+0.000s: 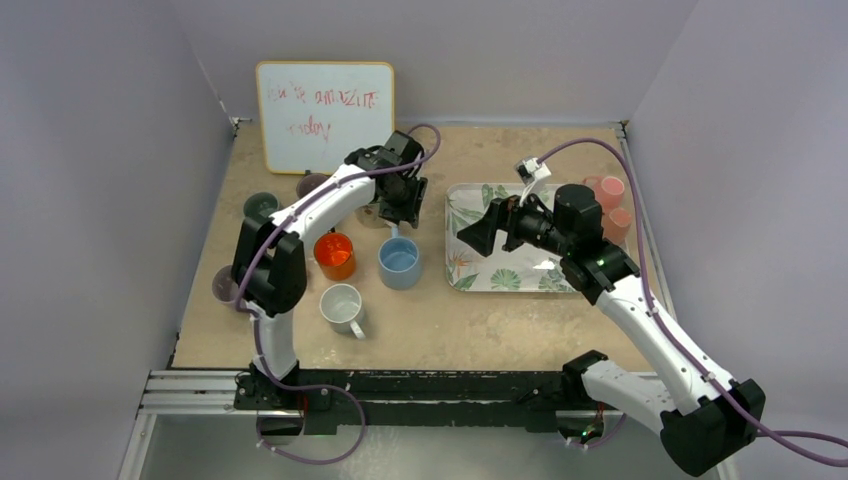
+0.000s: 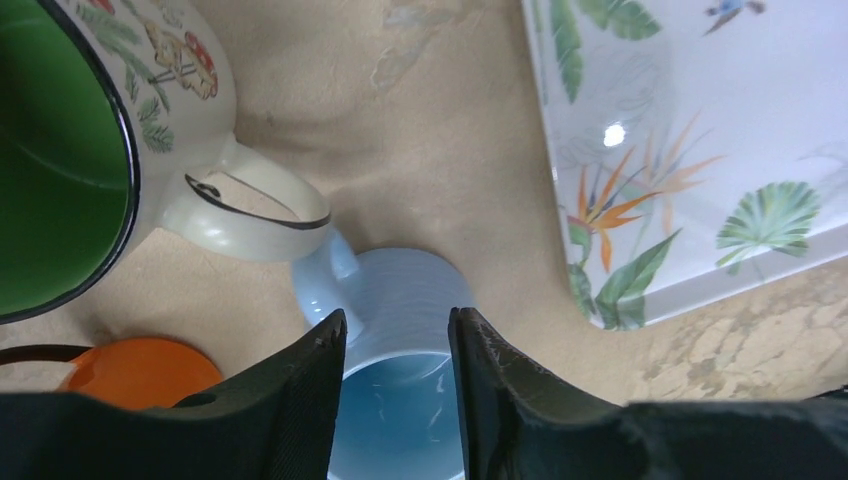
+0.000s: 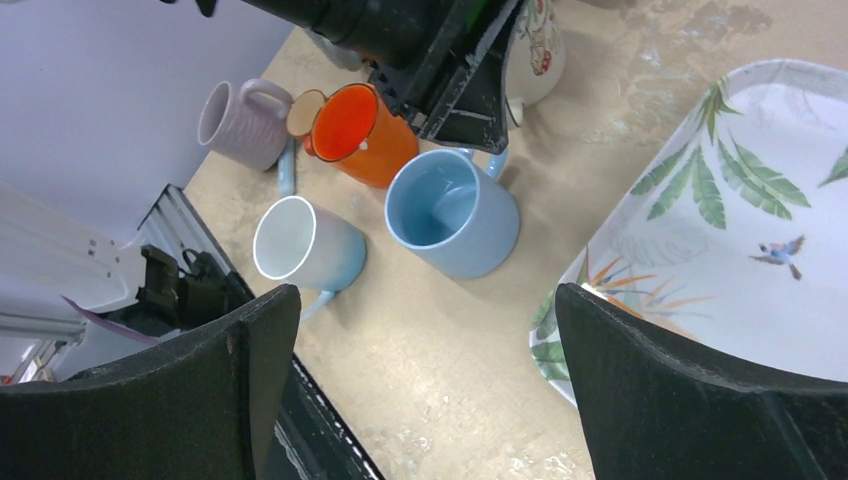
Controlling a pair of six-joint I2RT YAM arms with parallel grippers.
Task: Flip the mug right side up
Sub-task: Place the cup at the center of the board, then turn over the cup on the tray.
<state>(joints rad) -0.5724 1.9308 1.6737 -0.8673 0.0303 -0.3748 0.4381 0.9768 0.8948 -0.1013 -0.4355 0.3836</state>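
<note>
Hanging parted, left jaws and right jaws clear blue mug (image 1: 399,262) near tray (image 1: 467,205) edge.

Tan desk (image 1: 450,320), busiest on the left.
A blue mug (image 1: 399,263), an orange mug (image 1: 334,255) and a pale mug (image 1: 342,307) stand upright close together; a leaf-printed tray (image 1: 490,278) lies to their right, a whiteboard (image 1: 325,115) at the back.

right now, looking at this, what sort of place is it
Most likely a robot test cell in a lab, not a kitchen. Plain grey walls box in one table, a whiteboard leans at the back, and the mugs and leaf-print tray look like laid-out props.
</note>
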